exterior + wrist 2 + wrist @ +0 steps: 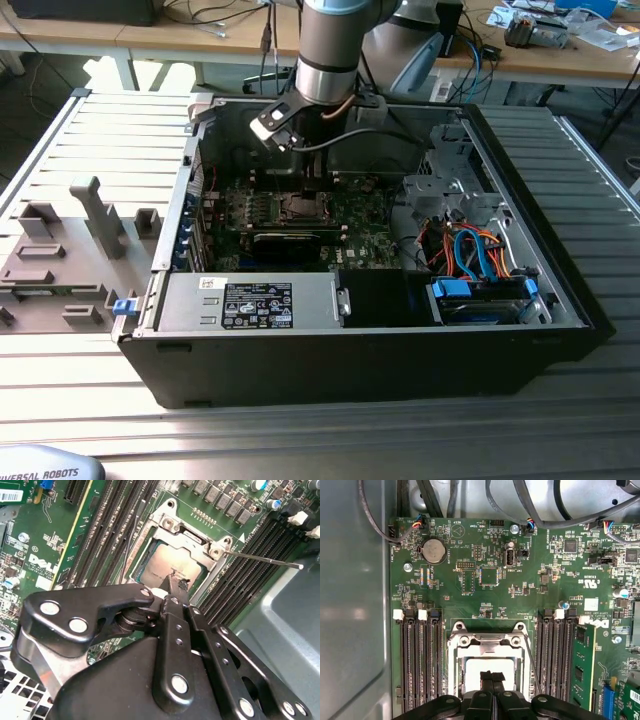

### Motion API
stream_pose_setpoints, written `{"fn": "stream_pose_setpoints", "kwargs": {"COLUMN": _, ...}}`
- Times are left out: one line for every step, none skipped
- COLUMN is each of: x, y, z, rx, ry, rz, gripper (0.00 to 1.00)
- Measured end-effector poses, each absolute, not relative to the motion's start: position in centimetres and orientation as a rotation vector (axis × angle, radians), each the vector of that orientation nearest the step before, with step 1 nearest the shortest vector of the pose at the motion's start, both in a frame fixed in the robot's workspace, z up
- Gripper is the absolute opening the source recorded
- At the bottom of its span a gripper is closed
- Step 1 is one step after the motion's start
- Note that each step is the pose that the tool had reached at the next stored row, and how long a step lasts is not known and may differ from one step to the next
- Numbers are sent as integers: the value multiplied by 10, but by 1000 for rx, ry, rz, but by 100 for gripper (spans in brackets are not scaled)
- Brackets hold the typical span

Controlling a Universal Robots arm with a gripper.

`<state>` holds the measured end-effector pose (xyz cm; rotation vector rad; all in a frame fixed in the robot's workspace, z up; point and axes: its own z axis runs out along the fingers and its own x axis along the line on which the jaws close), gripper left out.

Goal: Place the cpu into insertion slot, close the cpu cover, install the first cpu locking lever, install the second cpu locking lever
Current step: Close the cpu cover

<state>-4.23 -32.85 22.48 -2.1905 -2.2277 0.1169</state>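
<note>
Lying in insertion slot (172, 527), cpu (167, 560) sits beneath jaws.

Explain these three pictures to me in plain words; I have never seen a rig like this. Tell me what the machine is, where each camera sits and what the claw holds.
The machine is a robot arm with a two-fingered gripper, the claw. The exterior view looks from outside at an open computer case lying on a slatted metal table; the arm reaches into it. Both wrist views come from cameras riding on the arm, looking at the green circuit board. There the silvery cpu sits in the insertion slot, and the cpu cover frames it, apparently lying flat. A thin locking lever sticks out free beside it. The gripper is shut, its tips over the cpu, holding nothing I can see.
</note>
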Motion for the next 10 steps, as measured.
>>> {"fn": "stream_pose_setpoints", "kwargs": {"x": -42, "y": -329, "z": 225, "rx": -2191, "ry": -2228, "rz": 117, "gripper": 11}}
{"fn": "stream_pose_setpoints", "kwargs": {"x": -42, "y": -329, "z": 226, "rx": -2190, "ry": -2228, "rz": 117, "gripper": 11}}
{"fn": "stream_pose_setpoints", "kwargs": {"x": -42, "y": -329, "z": 227, "rx": -2191, "ry": -2228, "rz": 117, "gripper": 11}}
{"fn": "stream_pose_setpoints", "kwargs": {"x": -42, "y": -329, "z": 228, "rx": -2191, "ry": -2228, "rz": 117, "gripper": 11}}
{"fn": "stream_pose_setpoints", "kwargs": {"x": -42, "y": -329, "z": 229, "rx": -2191, "ry": -2228, "rz": 117, "gripper": 11}}
{"fn": "stream_pose_setpoints", "kwargs": {"x": -42, "y": -329, "z": 229, "rx": -2191, "ry": -2228, "rz": 117, "gripper": 11}}
{"fn": "stream_pose_setpoints", "kwargs": {"x": -42, "y": -329, "z": 230, "rx": -2190, "ry": -2228, "rz": 117, "gripper": 11}}
{"fn": "stream_pose_setpoints", "kwargs": {"x": -42, "y": -329, "z": 231, "rx": -2190, "ry": -2228, "rz": 117, "gripper": 11}}
{"fn": "stream_pose_setpoints", "kwargs": {"x": -42, "y": -329, "z": 233, "rx": -2191, "ry": -2228, "rz": 117, "gripper": 11}}
{"fn": "stream_pose_setpoints", "kwargs": {"x": -42, "y": -329, "z": 234, "rx": -2191, "ry": -2228, "rz": 117, "gripper": 11}}
